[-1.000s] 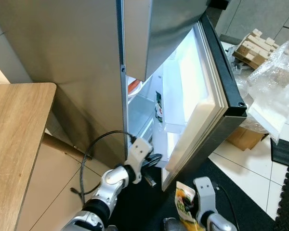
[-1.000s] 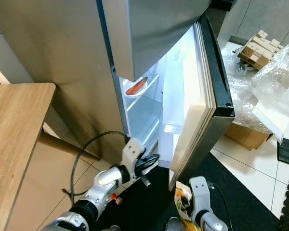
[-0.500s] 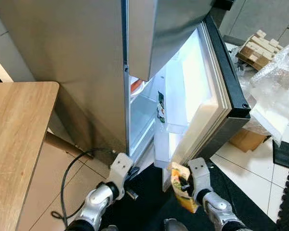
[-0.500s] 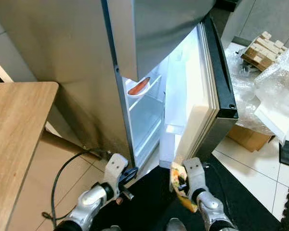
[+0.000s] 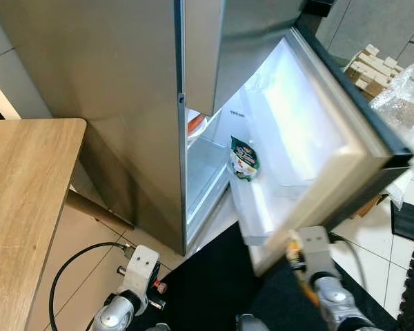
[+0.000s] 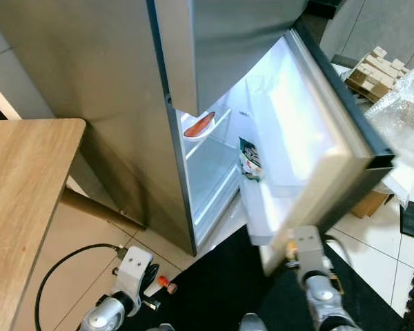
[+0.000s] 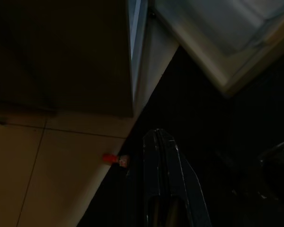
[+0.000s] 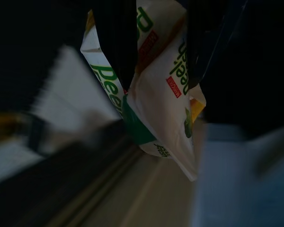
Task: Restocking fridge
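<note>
The steel fridge [image 5: 110, 103] stands with its lower door [image 5: 331, 165] swung wide, lit inside. A green packet [image 5: 245, 158] sits in the door shelf, and a plate with an orange-red item [image 5: 195, 124] rests on an inner shelf. My right gripper [image 5: 298, 262] is low, just below the door's outer bottom edge, shut on a white snack packet [image 8: 151, 94] with green lettering, pinched between the dark fingers [image 8: 118, 42]. My left gripper [image 6: 153, 295] hangs low over the floor at the left of the fridge, fingers [image 7: 163, 189] pressed together and holding nothing.
A wooden table [image 5: 21, 193] is at the left. A black cable [image 5: 65, 276] runs from my left gripper, and a small red-capped item [image 6: 164, 281] lies on the floor. A black mat [image 5: 214, 289] lies before the fridge. Wooden blocks [image 5: 369, 65], plastic wrap and a cardboard box crowd the right.
The fridge door has swung much wider to the right. My right gripper moved right with the packet. My left gripper drew back down and left from the fridge.
</note>
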